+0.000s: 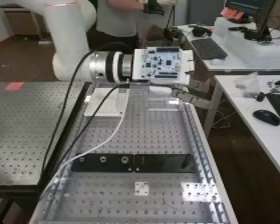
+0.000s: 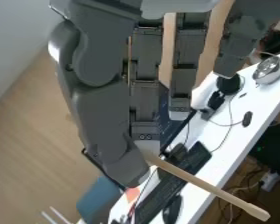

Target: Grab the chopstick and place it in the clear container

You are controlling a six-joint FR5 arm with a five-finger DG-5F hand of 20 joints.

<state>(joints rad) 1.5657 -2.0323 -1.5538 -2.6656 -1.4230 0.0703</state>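
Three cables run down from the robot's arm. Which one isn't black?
The white cable, curving down over the bench with holes; its colour sets it apart from the two black cables.

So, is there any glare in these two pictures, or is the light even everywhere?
Not even: in the high view, a bright patch of glare, likely a reflected light, sits on the near right part of the bench; in the wrist view, a small glint edges the hand, while the chopstick looks matt, with no harsh glare.
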